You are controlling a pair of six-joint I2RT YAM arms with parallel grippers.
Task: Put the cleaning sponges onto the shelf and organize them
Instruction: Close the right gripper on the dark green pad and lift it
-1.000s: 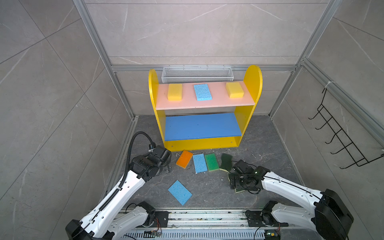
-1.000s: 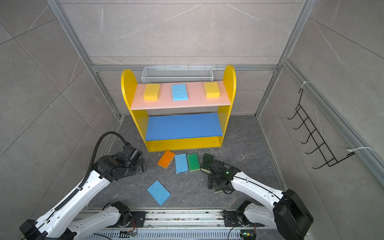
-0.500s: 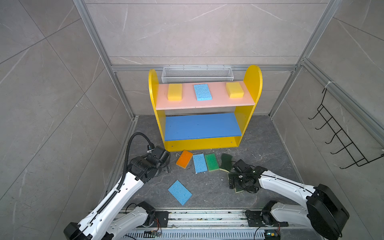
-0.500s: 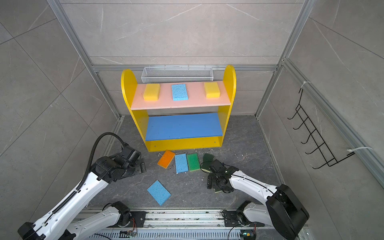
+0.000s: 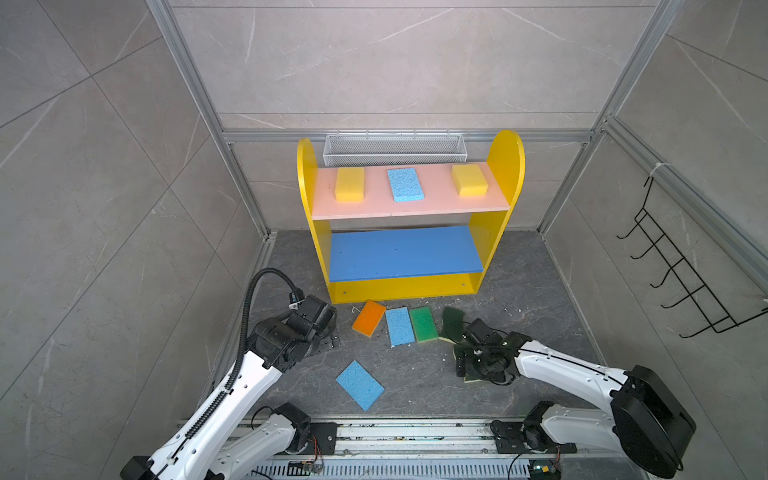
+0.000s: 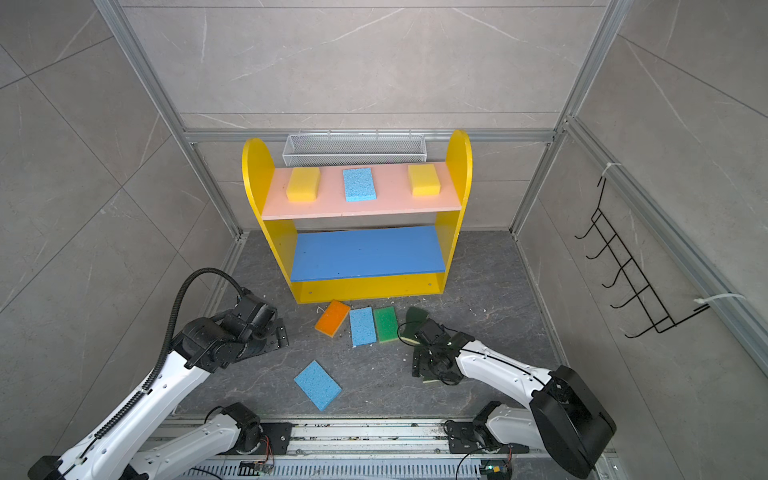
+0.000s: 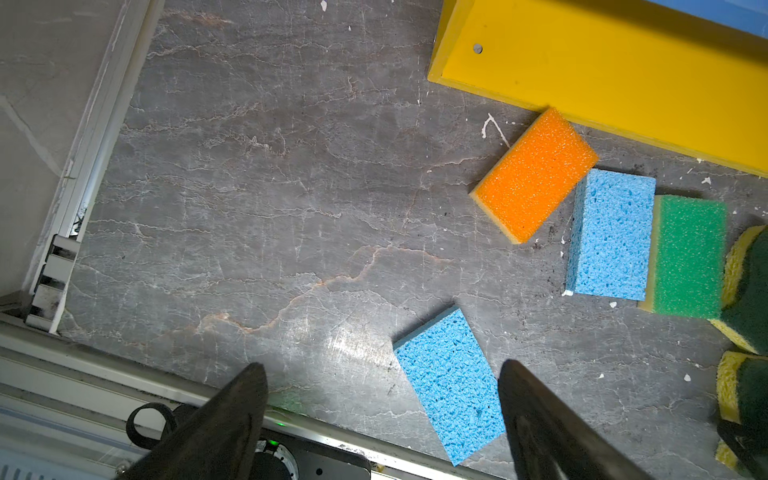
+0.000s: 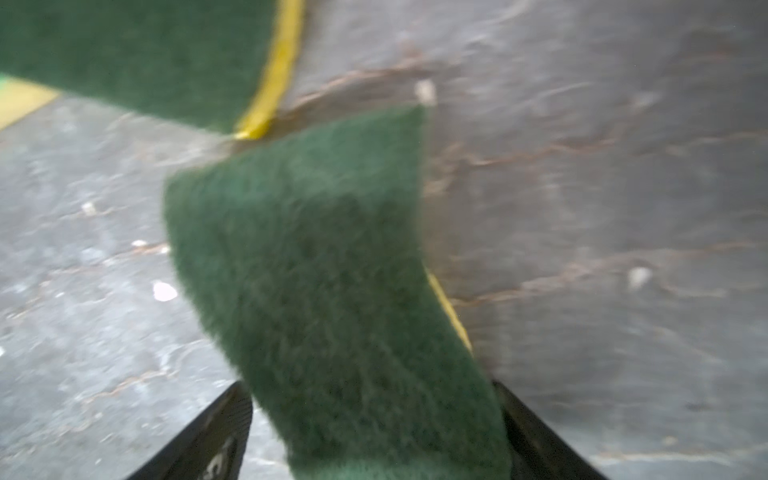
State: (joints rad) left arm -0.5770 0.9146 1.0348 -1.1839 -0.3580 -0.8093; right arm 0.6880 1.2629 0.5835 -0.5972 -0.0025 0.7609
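The yellow shelf (image 5: 505, 166) holds two yellow sponges (image 5: 350, 184) (image 5: 469, 179) and a light blue one (image 5: 405, 184) on its pink board. On the floor before it lie an orange sponge (image 5: 369, 318), a light blue sponge (image 5: 400, 326), a bright green sponge (image 5: 424, 324) and a dark green sponge (image 5: 452, 324). Another light blue sponge (image 5: 360, 385) lies alone nearer the front. My right gripper (image 8: 370, 384) is low over a second dark green sponge (image 8: 316, 270) and straddles it, with a gap on one side. My left gripper (image 7: 382, 363) hovers open and empty at the left.
A white mesh basket (image 5: 395, 149) hangs behind the shelf. A black wire hook rack (image 5: 681, 274) is on the right wall. Tiled walls close in the floor on three sides, and the arms' base rail (image 5: 395, 432) runs along the front.
My right gripper's jaws have narrowed around the dark green sponge on the floor. The left arm has barely shifted.
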